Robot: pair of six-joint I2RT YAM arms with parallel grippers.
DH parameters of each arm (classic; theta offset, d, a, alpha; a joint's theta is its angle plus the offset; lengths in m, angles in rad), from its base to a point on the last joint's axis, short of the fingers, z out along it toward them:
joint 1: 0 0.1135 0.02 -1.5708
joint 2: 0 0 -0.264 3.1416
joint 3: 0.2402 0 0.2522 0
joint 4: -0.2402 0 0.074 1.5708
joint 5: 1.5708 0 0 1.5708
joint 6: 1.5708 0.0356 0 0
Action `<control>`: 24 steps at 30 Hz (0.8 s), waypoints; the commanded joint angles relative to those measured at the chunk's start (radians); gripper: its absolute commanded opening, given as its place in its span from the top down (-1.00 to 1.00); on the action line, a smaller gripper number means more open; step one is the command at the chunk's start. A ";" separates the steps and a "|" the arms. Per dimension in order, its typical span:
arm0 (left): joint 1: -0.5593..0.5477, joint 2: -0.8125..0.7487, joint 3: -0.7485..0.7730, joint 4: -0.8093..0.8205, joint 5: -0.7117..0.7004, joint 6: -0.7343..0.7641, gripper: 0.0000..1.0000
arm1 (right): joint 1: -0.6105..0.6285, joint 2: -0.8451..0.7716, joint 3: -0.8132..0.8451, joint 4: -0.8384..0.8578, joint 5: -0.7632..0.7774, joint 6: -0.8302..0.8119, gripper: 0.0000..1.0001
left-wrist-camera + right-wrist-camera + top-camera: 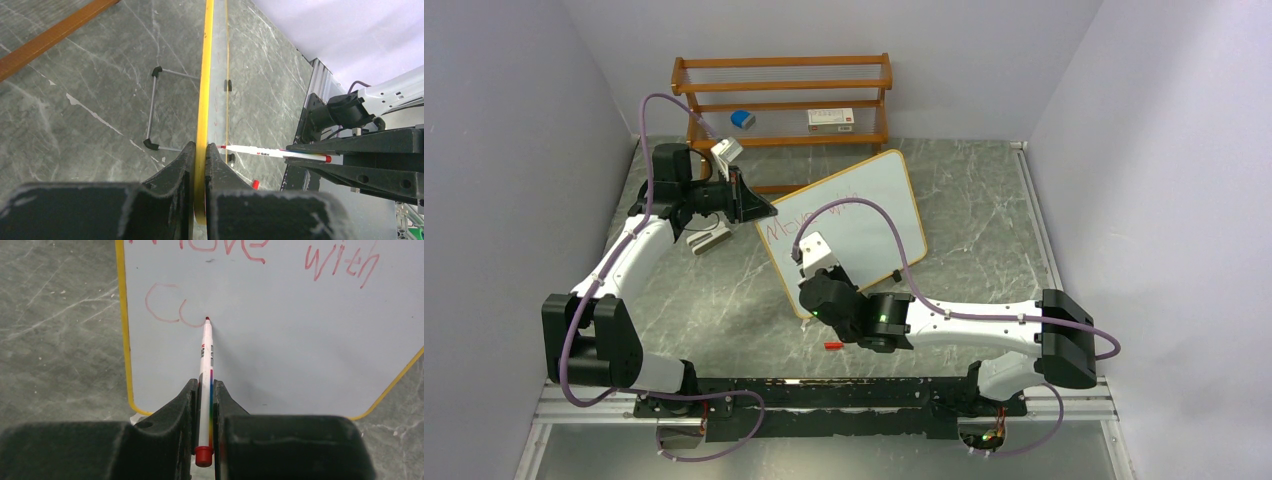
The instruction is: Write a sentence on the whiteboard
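The whiteboard (864, 215) stands tilted mid-table, yellow-framed, with red writing along its top. My left gripper (759, 205) is shut on its upper left edge; in the left wrist view the yellow frame (204, 90) runs up from between the jaws of my left gripper (200, 150). My right gripper (205, 386) is shut on a white marker (205, 355) with a red end. The marker's tip touches the board (280, 340) beside a red "C" and a curved stroke, under the words "Move with". In the overhead view the right gripper (816, 290) sits at the board's lower left.
A brown slatted shelf rack (784, 95) stands at the back, holding a blue object (742, 119) and a white box (830, 119). A grey object (707, 239) lies under the left arm. A small red cap (831, 345) lies near the right arm. The board's wire foot (152, 110) rests on the table.
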 commanded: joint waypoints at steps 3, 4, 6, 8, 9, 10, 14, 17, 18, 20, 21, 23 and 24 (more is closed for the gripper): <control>0.002 -0.015 -0.008 -0.002 -0.039 0.047 0.91 | -0.016 0.010 0.005 0.071 0.021 -0.027 1.00; 0.002 -0.015 -0.008 -0.002 -0.037 0.047 0.90 | -0.016 0.012 0.008 0.075 0.019 -0.030 1.00; 0.002 -0.015 -0.008 -0.002 -0.037 0.047 0.91 | -0.016 0.017 0.013 0.083 0.011 -0.037 1.00; 0.002 -0.015 -0.008 -0.002 -0.037 0.047 0.90 | -0.016 0.022 0.017 0.087 0.005 -0.041 1.00; 0.002 -0.015 -0.008 -0.002 -0.036 0.047 0.90 | -0.018 0.024 0.019 0.088 0.001 -0.043 1.00; 0.002 -0.015 -0.008 -0.002 -0.036 0.047 0.91 | -0.016 0.026 0.020 0.092 -0.001 -0.043 1.00; 0.002 -0.016 -0.008 -0.003 -0.036 0.047 0.90 | -0.016 0.032 0.027 0.104 -0.020 -0.051 1.00; 0.002 -0.018 -0.010 -0.001 -0.036 0.047 0.90 | -0.017 0.037 0.031 0.109 -0.030 -0.054 1.00; 0.002 -0.018 -0.011 -0.002 -0.037 0.047 0.91 | -0.017 0.037 0.032 0.112 -0.031 -0.056 1.00; 0.002 -0.017 -0.008 -0.004 -0.036 0.047 0.91 | -0.016 0.037 0.033 0.116 -0.037 -0.059 1.00; 0.002 -0.018 -0.008 -0.004 -0.037 0.047 0.90 | -0.016 0.037 0.035 0.115 -0.039 -0.061 1.00; 0.002 -0.016 -0.009 -0.005 -0.038 0.047 0.90 | -0.016 0.038 0.036 0.116 -0.044 -0.065 1.00; 0.002 -0.017 -0.008 -0.004 -0.037 0.047 0.91 | -0.016 0.037 0.037 0.117 -0.047 -0.066 1.00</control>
